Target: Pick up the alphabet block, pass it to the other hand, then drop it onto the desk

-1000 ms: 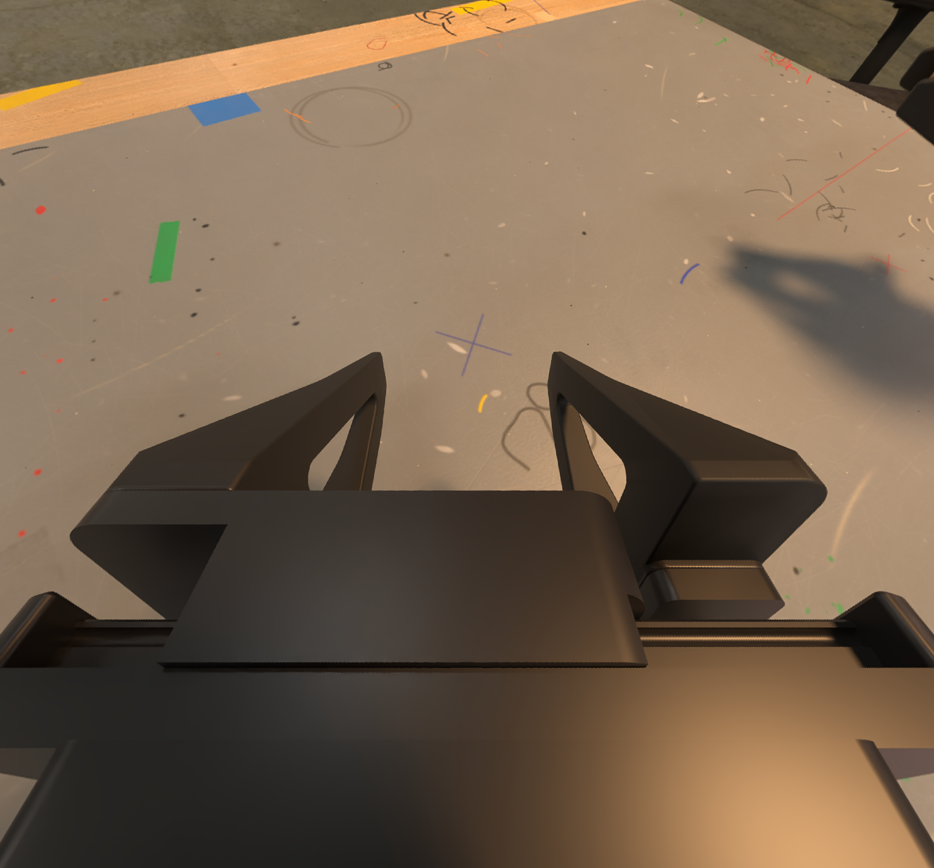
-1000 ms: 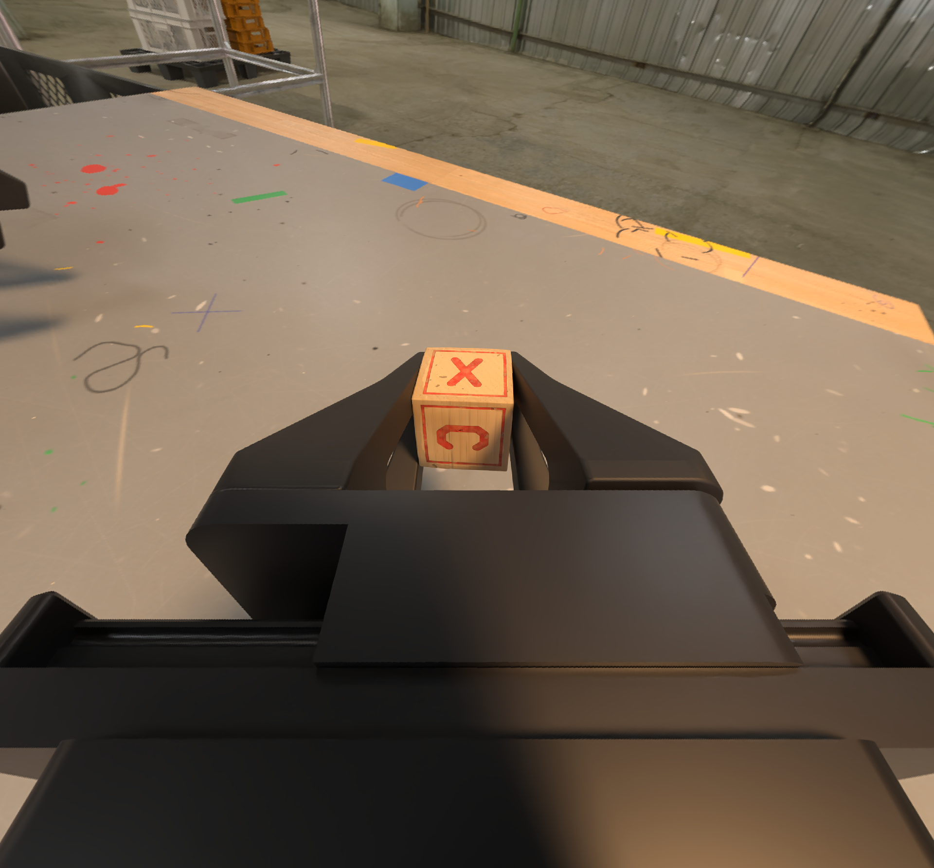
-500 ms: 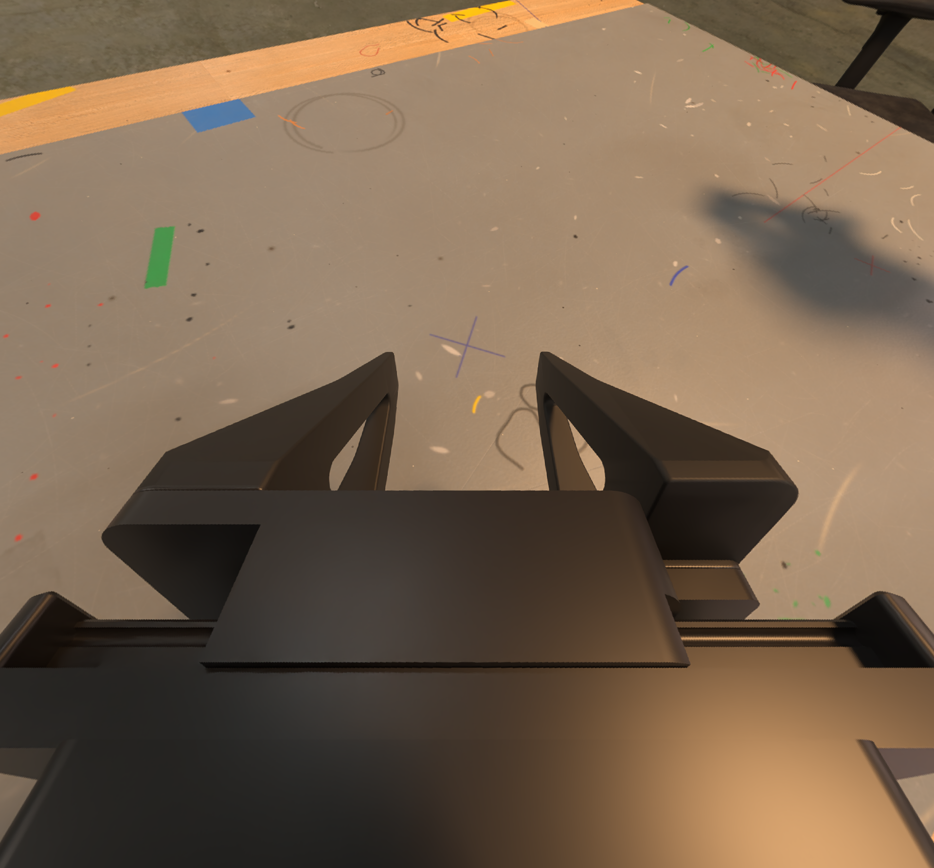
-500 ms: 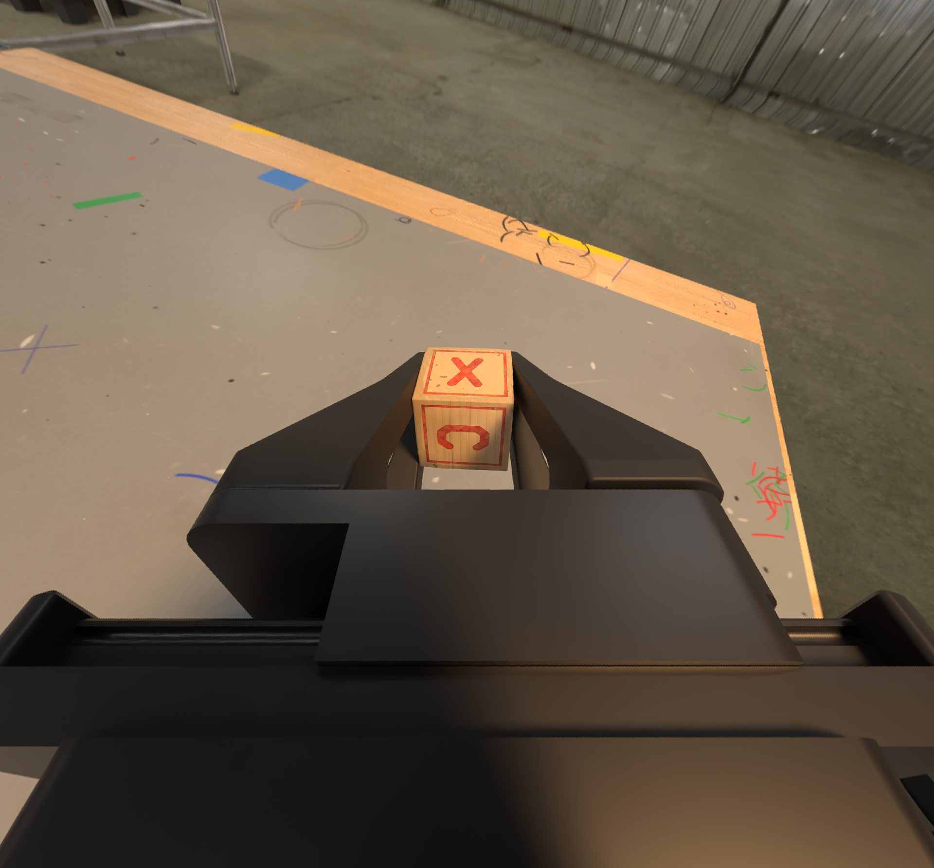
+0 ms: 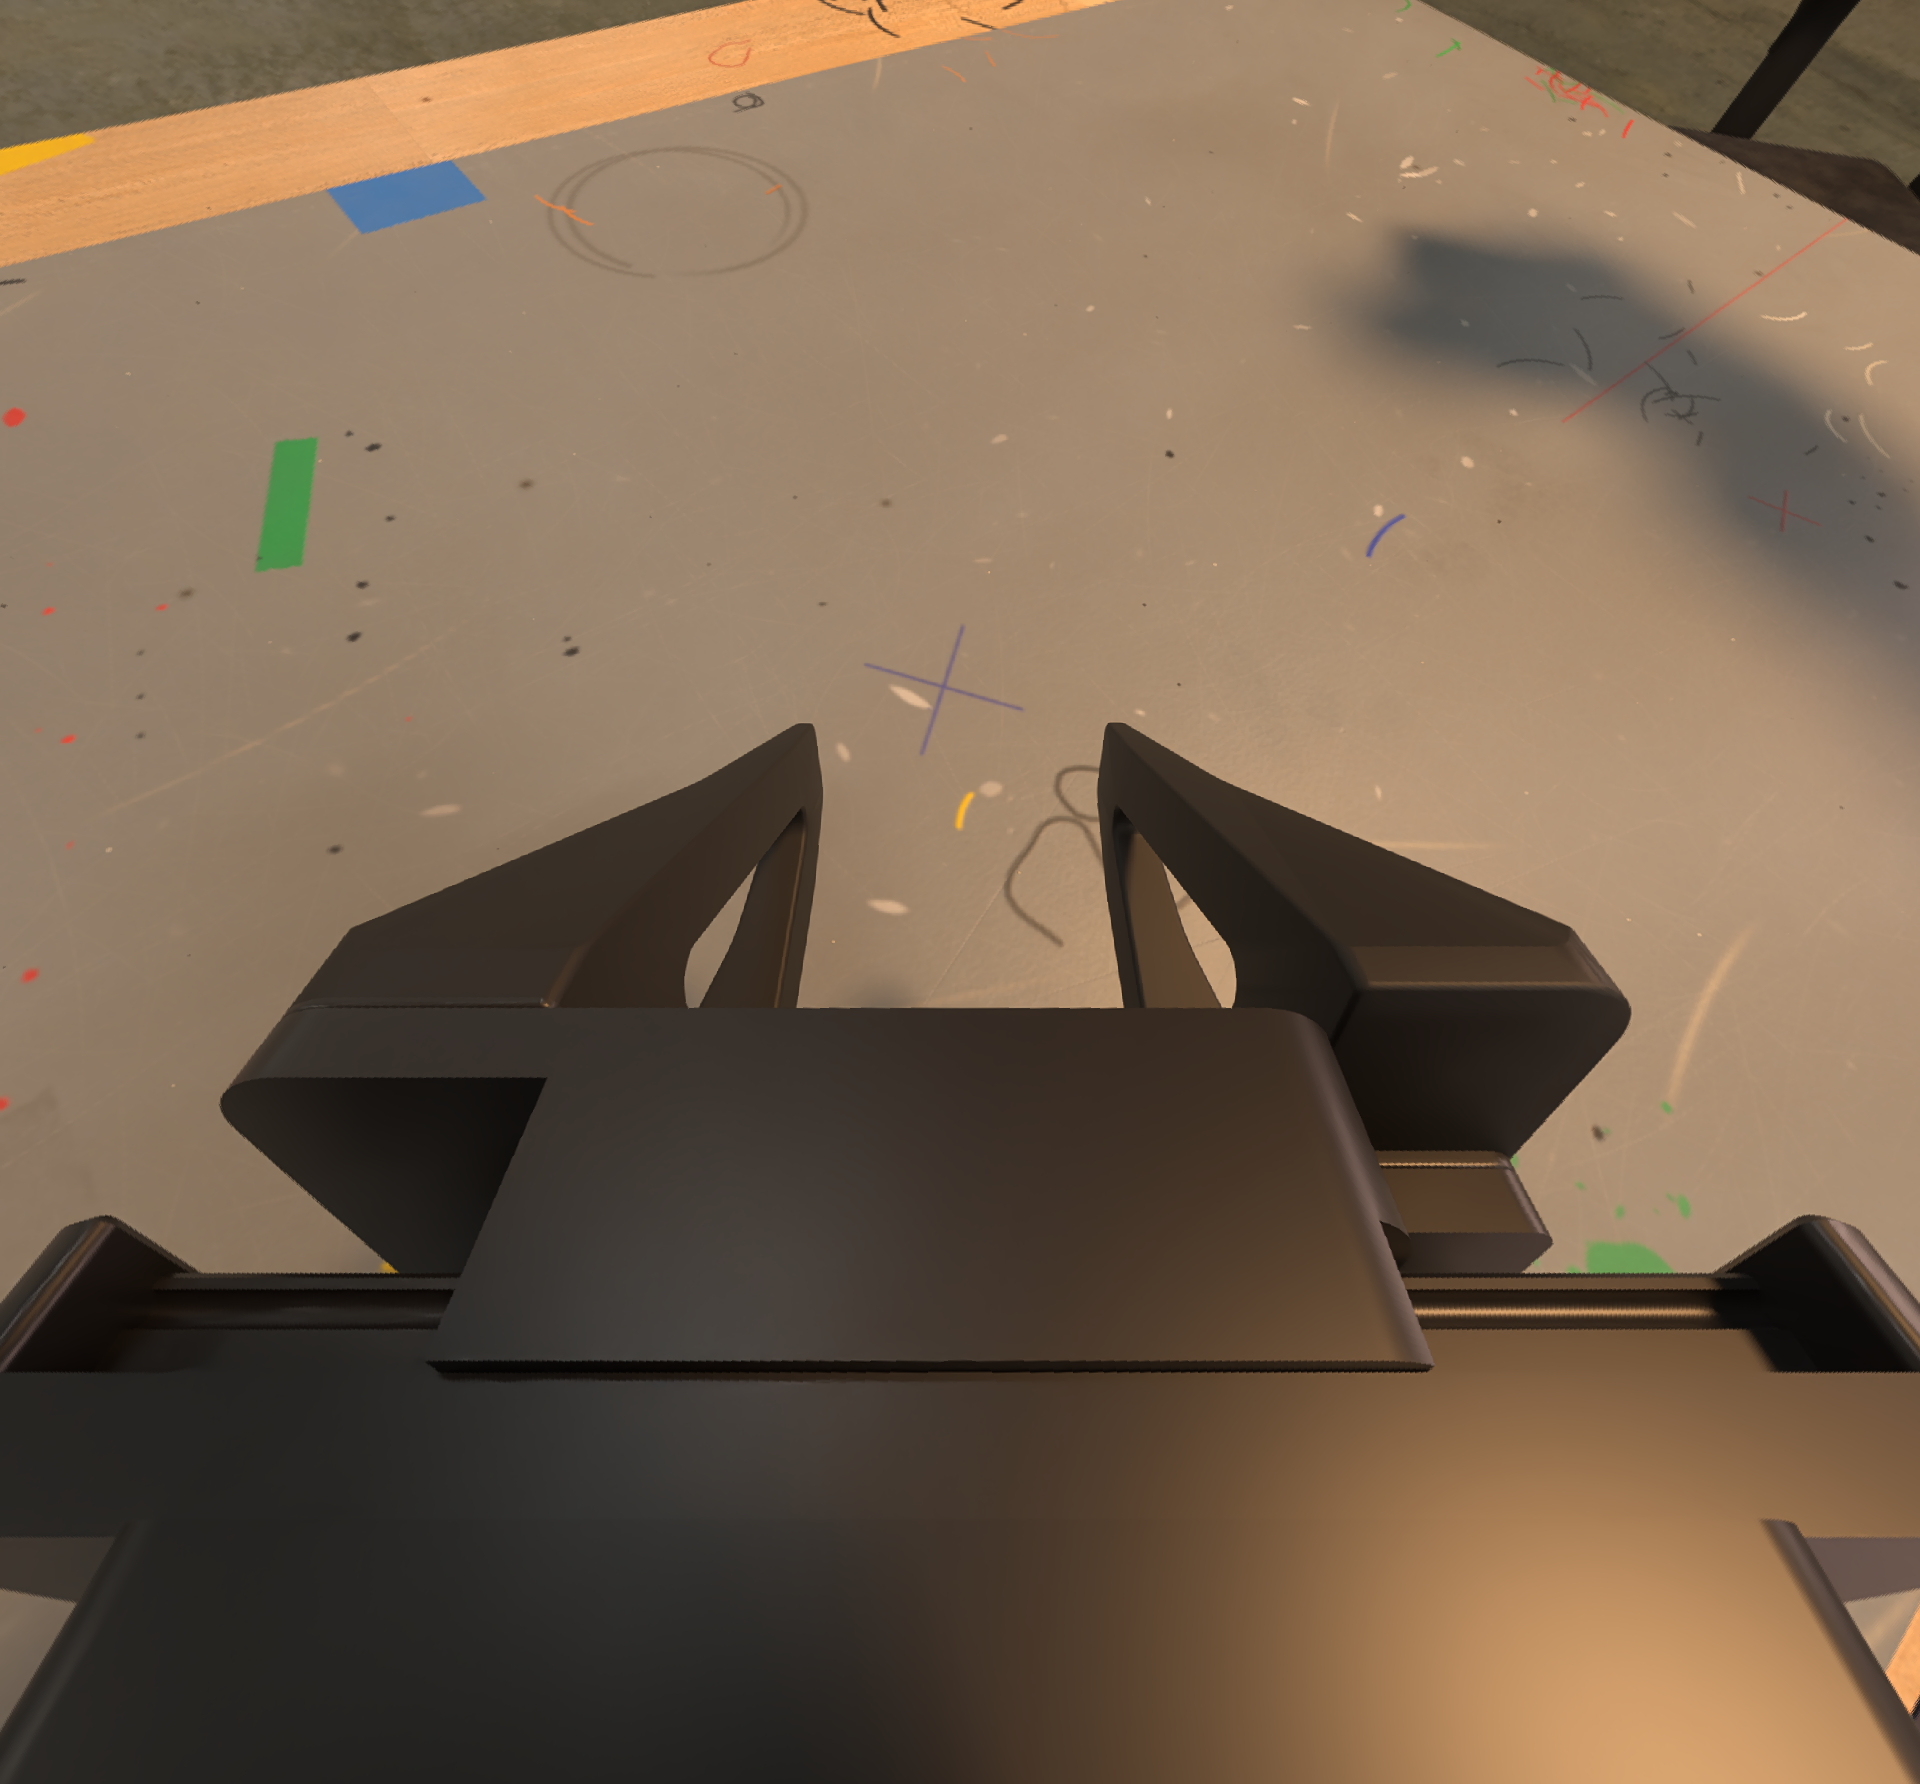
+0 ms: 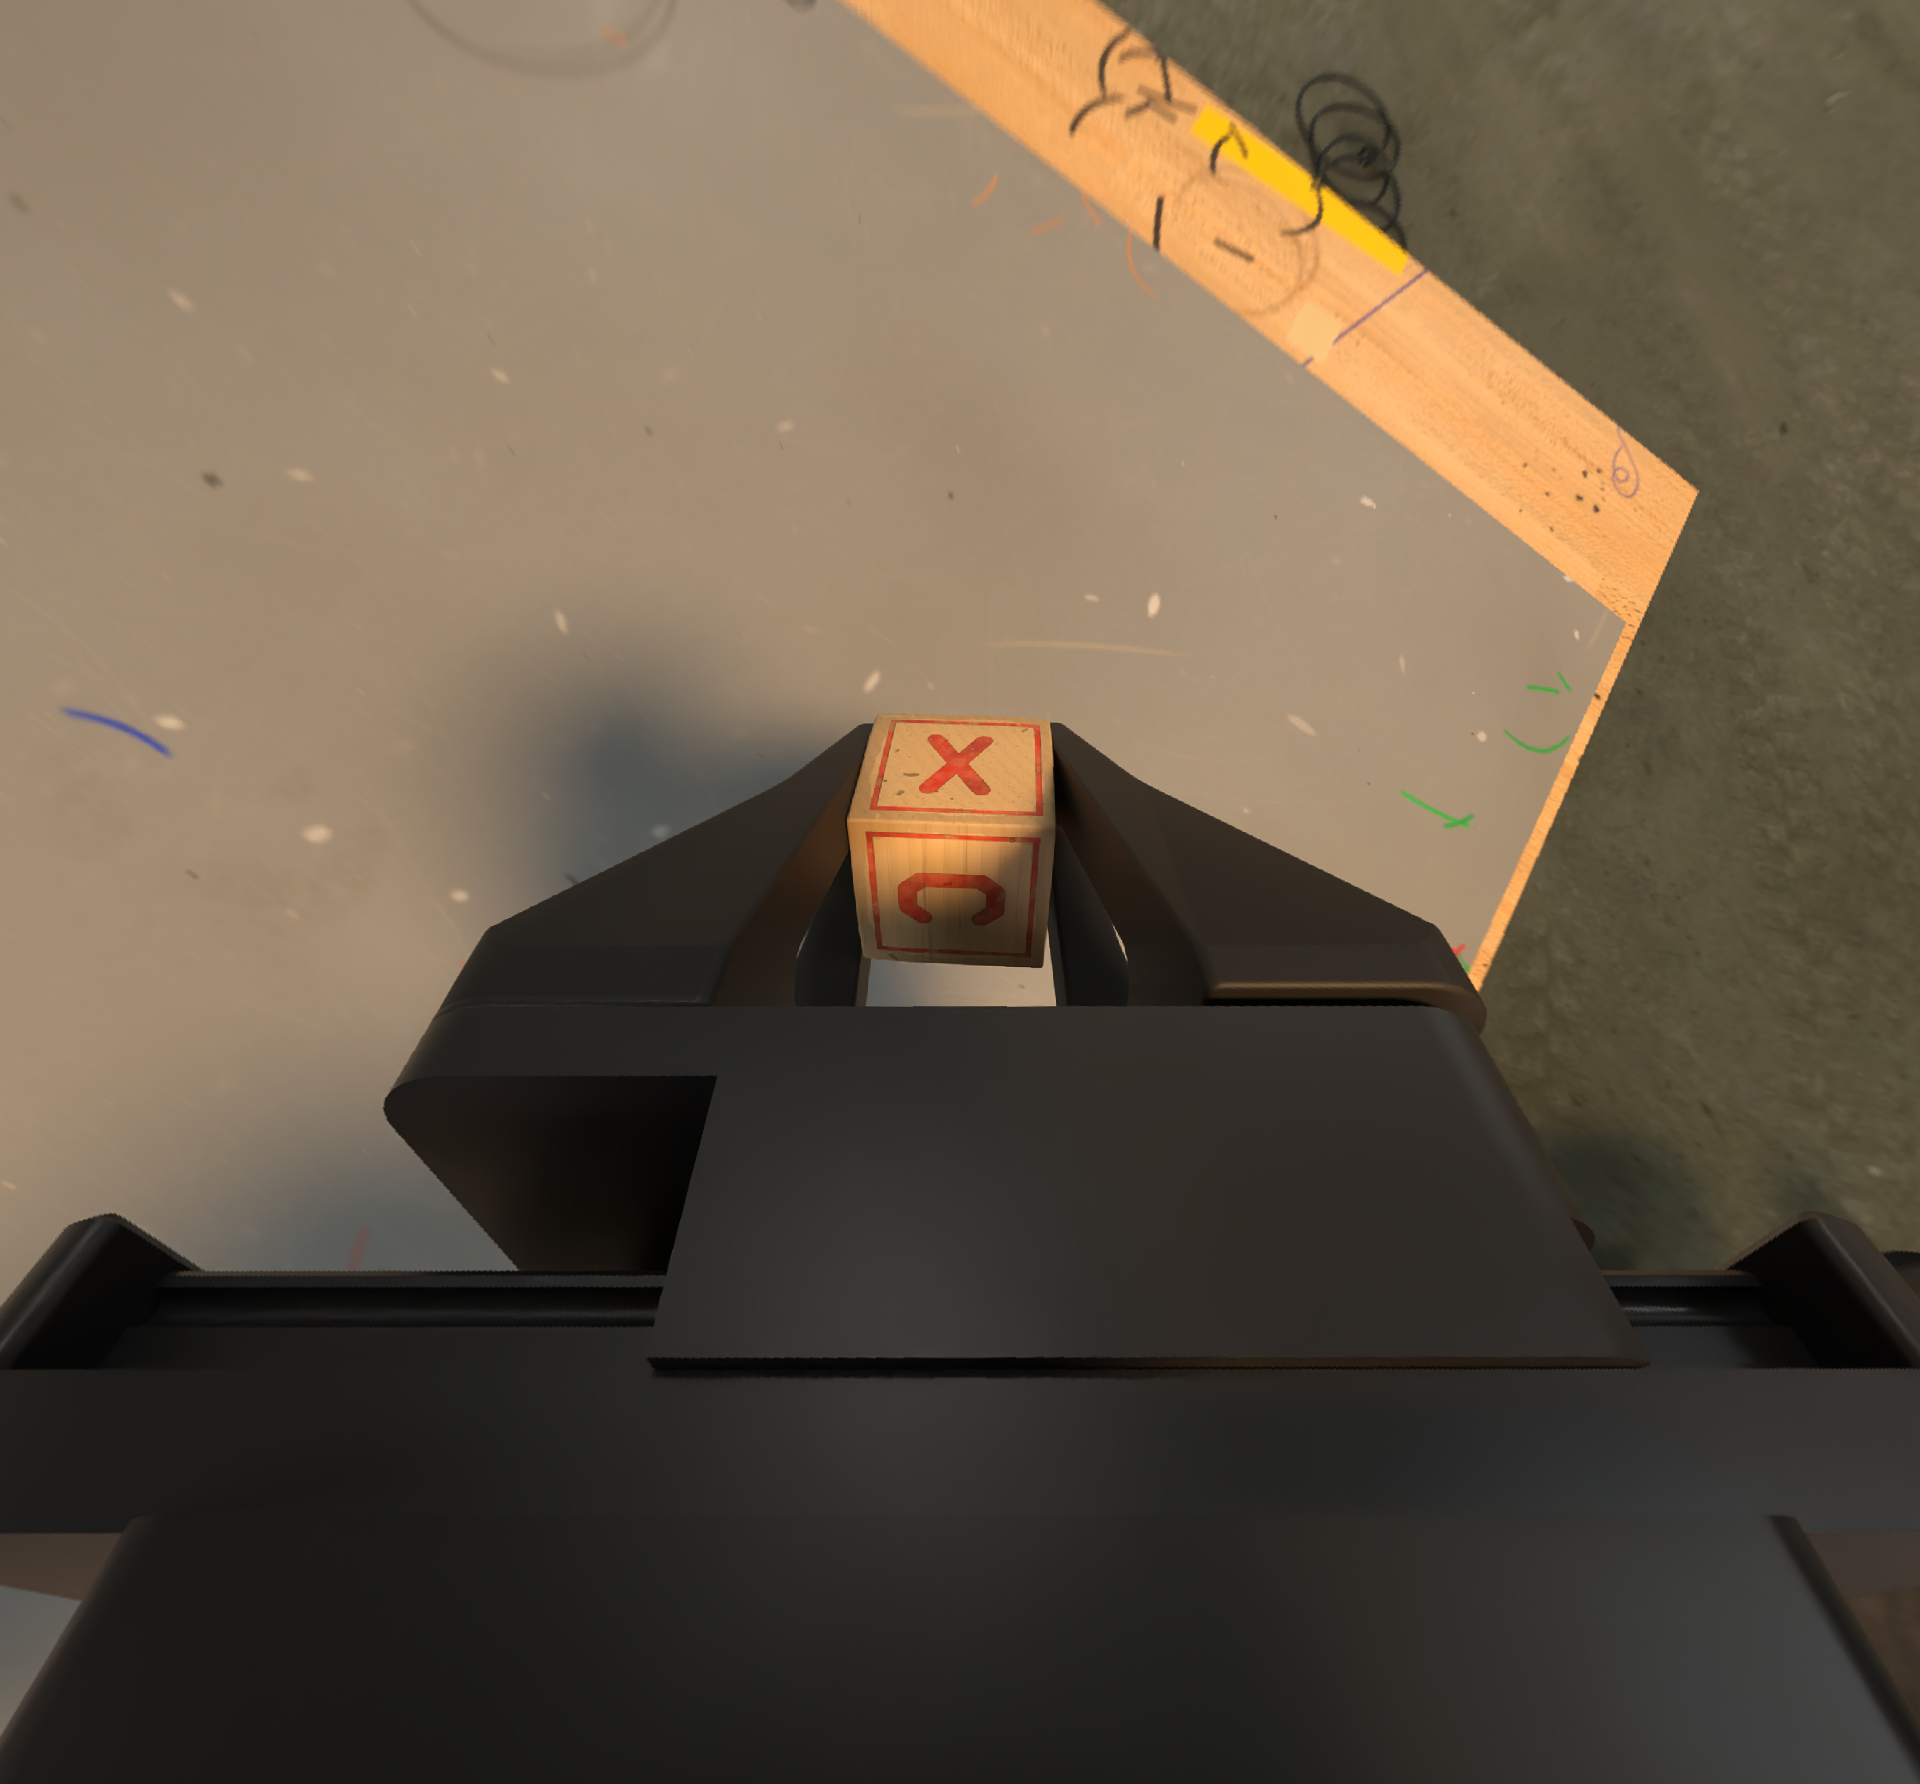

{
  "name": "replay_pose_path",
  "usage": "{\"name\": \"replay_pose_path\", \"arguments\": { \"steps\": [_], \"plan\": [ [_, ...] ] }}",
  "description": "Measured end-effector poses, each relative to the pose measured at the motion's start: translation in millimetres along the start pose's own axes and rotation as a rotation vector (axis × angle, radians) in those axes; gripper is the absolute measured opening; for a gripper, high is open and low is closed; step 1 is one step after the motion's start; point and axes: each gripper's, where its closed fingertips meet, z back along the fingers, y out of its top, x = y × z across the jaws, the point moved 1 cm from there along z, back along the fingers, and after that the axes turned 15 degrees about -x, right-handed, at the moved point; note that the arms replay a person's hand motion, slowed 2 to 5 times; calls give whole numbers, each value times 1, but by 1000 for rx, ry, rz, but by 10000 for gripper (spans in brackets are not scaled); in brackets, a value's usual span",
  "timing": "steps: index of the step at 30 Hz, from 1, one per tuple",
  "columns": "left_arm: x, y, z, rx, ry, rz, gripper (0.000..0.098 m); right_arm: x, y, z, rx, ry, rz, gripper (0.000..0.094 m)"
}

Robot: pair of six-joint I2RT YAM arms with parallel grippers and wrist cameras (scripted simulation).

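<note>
Scuffed grey desk (image 5: 1039, 404), concrete floor (image 6: 1714, 176)

Warm, low light falls across the grey counter (image 5: 1039, 446), leaving an amber glow on the near right of the dark camera housing in the left wrist view while its left side stays dim. A soft-edged shadow lies on the counter at far right in the left wrist view, and another pools just left of the right pincer (image 6: 951, 841), whose alphabet block (image 6: 951, 887) catches a bright patch on its near face. Both views are sharp mid-frame, with wide-angle stretching and slight softness toward the edges.
</note>
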Motion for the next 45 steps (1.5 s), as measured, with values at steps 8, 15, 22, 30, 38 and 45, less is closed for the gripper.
{"name": "replay_pose_path", "arguments": {
  "steps": [8,15,22,30,38,45],
  "plan": [
    [1,1,1,1,-3,2,454,27,-14,-31,-218,36,170,255],
    [5,4,3,10,-12,-3,454,31,-25,-53,-388,159,275,255],
    [9,6,5,15,-13,-11,455,20,-35,-66,-509,288,361,255],
    [9,6,8,21,5,-20,467,14,-41,-76,-624,333,435,255],
    [9,6,9,23,11,-21,473,7,-41,-80,-693,380,464,255],
    [9,5,10,23,8,-15,474,-2,-41,-84,-721,431,461,255]
  ]
}}
